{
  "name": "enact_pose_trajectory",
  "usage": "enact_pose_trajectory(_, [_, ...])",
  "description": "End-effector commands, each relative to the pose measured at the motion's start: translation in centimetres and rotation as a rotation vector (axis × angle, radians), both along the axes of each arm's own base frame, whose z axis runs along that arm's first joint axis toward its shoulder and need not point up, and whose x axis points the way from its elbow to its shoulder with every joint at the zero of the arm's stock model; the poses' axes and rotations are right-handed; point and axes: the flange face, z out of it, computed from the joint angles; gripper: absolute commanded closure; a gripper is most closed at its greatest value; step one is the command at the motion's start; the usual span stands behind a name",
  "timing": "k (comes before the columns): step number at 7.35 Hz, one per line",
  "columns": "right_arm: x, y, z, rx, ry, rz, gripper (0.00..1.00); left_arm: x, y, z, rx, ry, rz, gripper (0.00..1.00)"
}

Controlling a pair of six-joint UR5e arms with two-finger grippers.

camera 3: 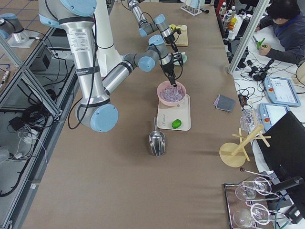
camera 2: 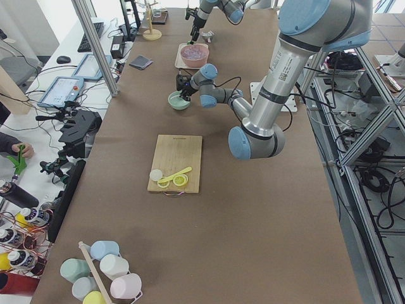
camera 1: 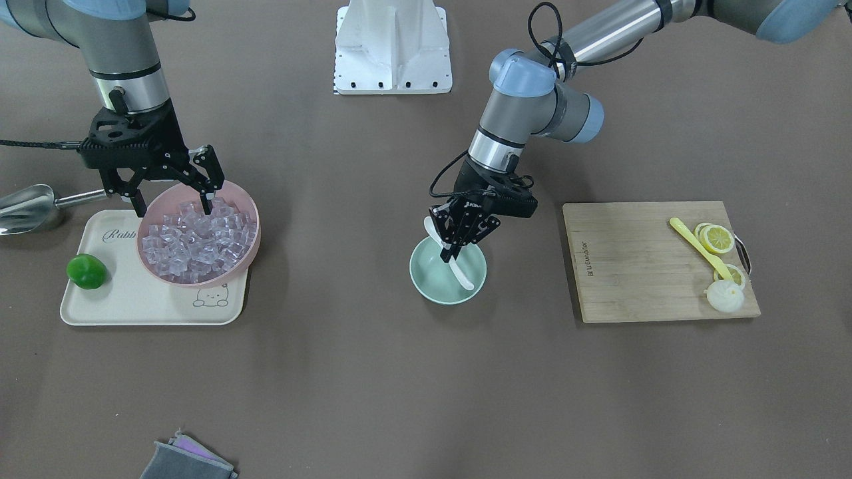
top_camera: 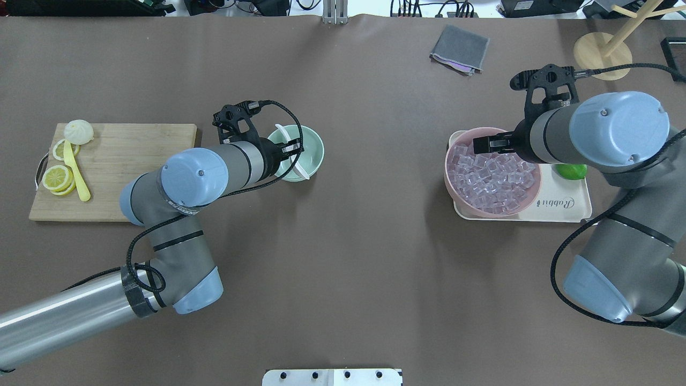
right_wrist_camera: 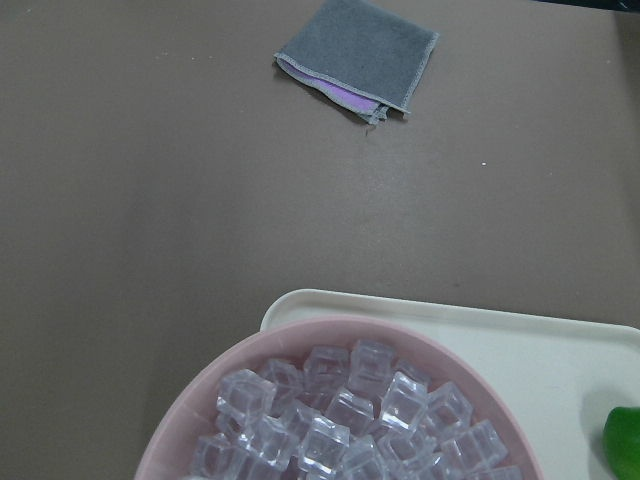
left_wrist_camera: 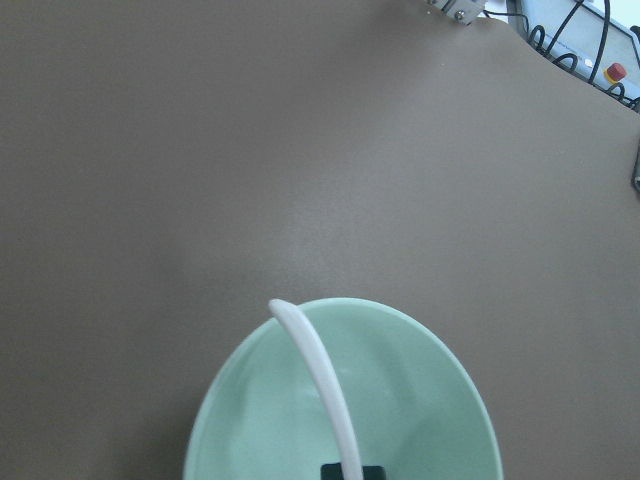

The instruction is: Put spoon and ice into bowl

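Note:
The pale mint-green bowl (camera 1: 432, 283) stands at mid-table. My left gripper (camera 1: 458, 247) hangs over it, shut on the white spoon (camera 1: 468, 277). The spoon is tilted, its lower end inside the bowl. The left wrist view shows the spoon's edge (left_wrist_camera: 315, 365) crossing the bowl (left_wrist_camera: 430, 400). The clear ice cubes (camera 1: 200, 243) fill the larger pink bowl (camera 1: 256, 226). My right gripper (camera 1: 174, 206) is open at that bowl's far rim, both fingers above the bowl and clear of the cubes. None of the ice is in the mint bowl.
The pink bowl sits on a cream tray (camera 1: 120, 299) with a green lime (camera 1: 86, 271). A metal scoop (camera 1: 26, 209) lies beside the tray. A cutting board (camera 1: 632, 266) holds a yellow spoon (camera 1: 699, 246), lemon slices and a bun. A grey cloth (camera 1: 190, 459) lies near the front edge.

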Motion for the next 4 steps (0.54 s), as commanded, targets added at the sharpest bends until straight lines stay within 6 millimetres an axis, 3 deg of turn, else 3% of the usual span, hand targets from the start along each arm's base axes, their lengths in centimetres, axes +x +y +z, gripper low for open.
enact_pose_trajectory(1, [-0.55,0.38,-0.07,0.001,-0.001,-0.01,0.0,0.22,-0.57,0.99,0.004,-0.03,-0.045,1.0])
enact_pose_trajectory(2, [-0.78,0.49,-0.01,0.0,0.0,-0.013,0.0,0.2,-0.6,1.56,0.007,-0.044,-0.045,0.41])
enact_pose_trajectory(3, [-0.85,0.54,0.0,0.0,0.0,-0.014,0.0,0.3,-0.65,1.93,0.037,-0.074,-0.031,0.02])
enact_pose_trajectory(4, [-0.98,0.64,0.0,0.0,0.0,-0.017,0.0,-0.14,-0.56,1.44,0.057,-0.07,-0.021,0.02])
